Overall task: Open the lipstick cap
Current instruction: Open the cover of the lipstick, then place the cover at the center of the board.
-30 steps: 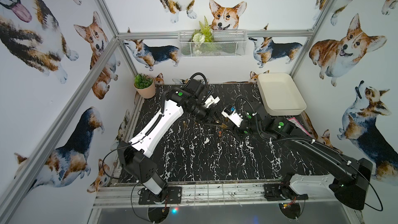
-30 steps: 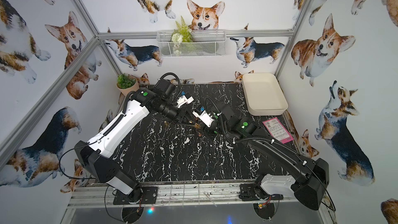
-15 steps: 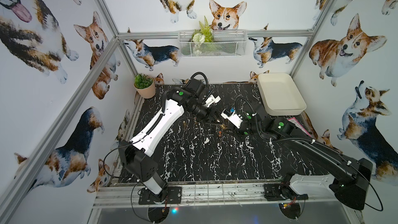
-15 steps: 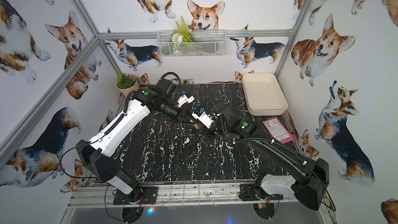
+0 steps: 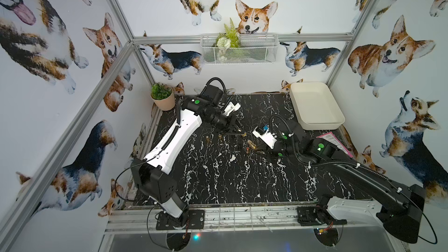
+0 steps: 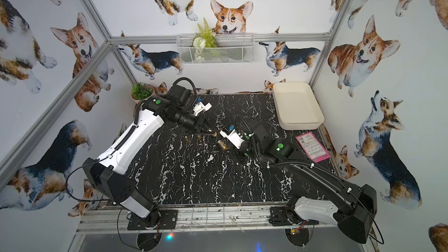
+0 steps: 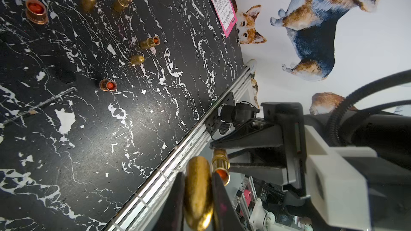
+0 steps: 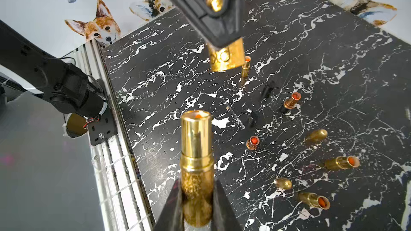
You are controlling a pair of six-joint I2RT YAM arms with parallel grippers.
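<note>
Gold cap (image 8: 226, 57) is already off the lipstick (image 8: 195, 138): left gripper (image 7: 197, 181) clenched on the cap, right gripper (image 8: 196, 187) clenched on the glittery base, with the orange bullet showing at the tube mouth. Both are held in the air with a clear gap between them, over mid-table, left of the white tray (image 5: 315, 107) and nearer the arm bases than it is. I read the pull-off as done and the set-down as what's left. Next move calls for firm grips, backing the cap away along the tube axis so it can't smear the bullet, then a bare spot to put things down. Surface is a black marble-look tabletop (image 5: 218, 178), with loose lipsticks (image 8: 341, 162) and loose caps (image 8: 317, 135) scattered left of the tray. Pink card (image 5: 335, 141) near the tray's front end, plant pot (image 5: 162, 96) in the far corner opposite the tray, wire basket (image 5: 238, 49) on the back wall, corgi wallpaper (image 5: 388, 54) all round
</note>
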